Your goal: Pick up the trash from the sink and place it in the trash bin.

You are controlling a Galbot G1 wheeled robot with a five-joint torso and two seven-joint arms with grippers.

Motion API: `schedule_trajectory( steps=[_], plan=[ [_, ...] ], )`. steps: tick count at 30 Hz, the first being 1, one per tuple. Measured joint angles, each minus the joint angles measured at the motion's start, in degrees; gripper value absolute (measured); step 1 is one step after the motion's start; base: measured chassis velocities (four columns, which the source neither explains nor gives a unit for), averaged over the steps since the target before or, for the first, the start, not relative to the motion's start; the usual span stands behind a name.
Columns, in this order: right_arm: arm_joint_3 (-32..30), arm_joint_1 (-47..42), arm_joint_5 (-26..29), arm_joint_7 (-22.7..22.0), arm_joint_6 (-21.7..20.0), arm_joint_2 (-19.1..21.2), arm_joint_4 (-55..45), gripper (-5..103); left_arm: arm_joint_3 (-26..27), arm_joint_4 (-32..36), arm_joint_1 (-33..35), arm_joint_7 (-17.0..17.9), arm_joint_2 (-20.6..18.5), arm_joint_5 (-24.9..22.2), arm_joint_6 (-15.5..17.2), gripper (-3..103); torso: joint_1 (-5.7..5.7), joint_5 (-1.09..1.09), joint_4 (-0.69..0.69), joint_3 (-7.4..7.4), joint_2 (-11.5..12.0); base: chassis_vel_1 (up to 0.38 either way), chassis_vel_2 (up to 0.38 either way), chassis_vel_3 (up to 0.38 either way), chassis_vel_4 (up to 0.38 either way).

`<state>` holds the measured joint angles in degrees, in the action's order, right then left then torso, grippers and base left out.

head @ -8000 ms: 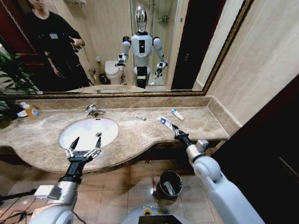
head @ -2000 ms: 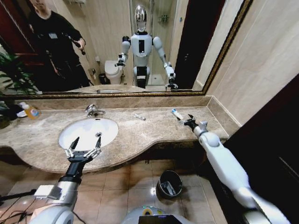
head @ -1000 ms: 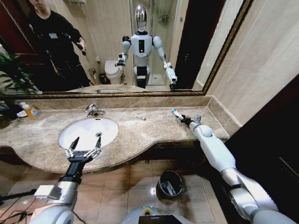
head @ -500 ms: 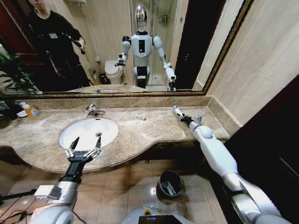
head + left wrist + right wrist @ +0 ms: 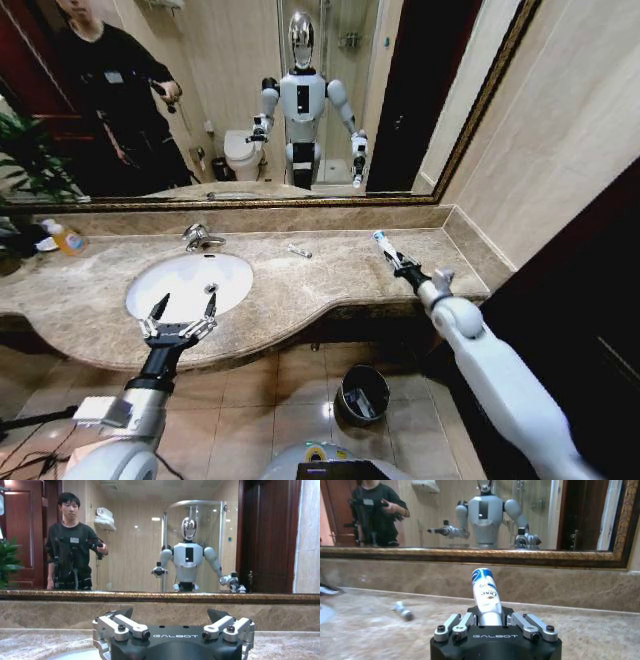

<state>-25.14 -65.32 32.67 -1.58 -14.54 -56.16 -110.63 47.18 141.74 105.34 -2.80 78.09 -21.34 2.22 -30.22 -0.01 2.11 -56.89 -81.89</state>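
Your left pincer [image 5: 181,309] hovers with its fingers spread wide over the near rim of the sink [image 5: 150,305], a white oval basin with a chrome faucet [image 5: 199,237] behind it. Far left on the tabletop [image 5: 320,275] stands an orange-yellow bottle [image 5: 64,236]. Toward the middle, a small silvery wrapper [image 5: 299,251] lies alone on the beige marble, well apart from both pincers. On the floor below, between the arms, sits the trash bin [image 5: 362,394], a dark round pail with a shiny rim and pale scraps inside it.

To the right, your right pincer [image 5: 398,264] is clamped on a white-blue tube [image 5: 486,594], held above the tabletop's right end. The tube is white with a blue tip and blue lettering. Its long axis runs straight out from between the fingers, blue end pointing away toward the mirror [image 5: 250,100], which fills the wall behind with its gilt frame.
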Motion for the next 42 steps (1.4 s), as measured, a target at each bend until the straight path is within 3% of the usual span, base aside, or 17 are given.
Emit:
schedule_trajectory(
  steps=[9, 13, 16, 18, 19, 21, 25, 34, 37, 42],
  plan=[
    [-3.71, -13.75, -5.03, -1.62, 1.94, -5.53, -8.17, 26, 0.00, 0.00, 0.00, 0.00, 0.00, 0.00, 0.00, 100, 0.00, 0.01, -0.01, 0.00, 0.00, 0.000, 0.000, 0.000, 0.000],
    [-5.17, -19.95, -9.01, 0.09, 5.92, -8.49, -8.94, 26, 0.00, 0.00, 0.00, 0.00, -0.01, 0.00, 0.00, 100, 0.00, 0.01, -0.01, 0.00, 0.00, 0.000, 0.000, 0.000, 0.000],
    [-6.30, -24.03, -10.00, 3.54, 11.29, -10.77, -8.19, 26, 0.00, 0.00, 0.00, 0.00, -0.01, 0.00, 0.00, 100, 0.00, 0.00, -0.01, 0.00, 0.00, 0.000, 0.000, 0.000, 0.000],
    [-7.71, -27.14, -11.12, 10.11, 18.31, -13.12, -5.56, 26, 0.00, 0.00, 0.00, 0.00, 0.00, 0.00, 0.00, 100, 0.00, 0.00, -0.01, 0.00, 0.00, 0.000, 0.000, 0.000, 0.000],
    [-7.71, -27.14, -11.12, 10.11, 18.31, -13.12, -5.56, 26, 0.00, 0.00, 0.00, 0.00, 0.00, 0.00, 0.00, 100, 0.00, 0.00, -0.01, 0.00, 0.00, 0.000, 0.000, 0.000, 0.000],
    [-8.68, -28.94, -11.91, 14.77, 23.50, -14.75, -3.06, 26, 0.00, 0.00, 0.00, 0.00, 0.00, 0.00, 0.00, 100, 0.00, 0.00, -0.01, 0.00, 0.00, 0.000, 0.000, 0.000, 0.000],
    [-9.09, -31.69, -12.68, 18.77, 28.37, -17.25, 0.69, 26, 0.00, 0.00, 0.00, 0.00, 0.00, 0.00, 0.00, 100, 0.00, -0.01, -0.01, -0.01, 0.00, 0.000, 0.000, 0.000, 0.000],
    [-8.81, -30.11, -18.74, 19.33, 34.27, -20.32, 13.47, 26, 0.00, 0.00, 0.00, 0.00, -0.01, 0.00, 0.00, 100, -0.01, 0.00, 0.00, -0.01, 0.01, 0.000, 0.000, 0.000, 0.000],
    [-7.80, -27.06, -22.07, 18.55, 37.27, -21.65, 23.29, 26, 0.00, 0.00, 0.00, 0.00, 0.00, 0.00, 0.00, 100, -0.01, 0.00, 0.00, -0.01, 0.01, 0.000, 0.000, 0.000, 0.000],
    [-5.95, -23.33, -23.97, 15.69, 38.79, -22.79, 32.05, 26, 0.00, 0.00, 0.00, 0.00, 0.00, 0.00, 0.00, 100, -0.01, 0.01, 0.00, -0.01, 0.01, 0.000, 0.000, 0.000, 0.000]
  ],
)
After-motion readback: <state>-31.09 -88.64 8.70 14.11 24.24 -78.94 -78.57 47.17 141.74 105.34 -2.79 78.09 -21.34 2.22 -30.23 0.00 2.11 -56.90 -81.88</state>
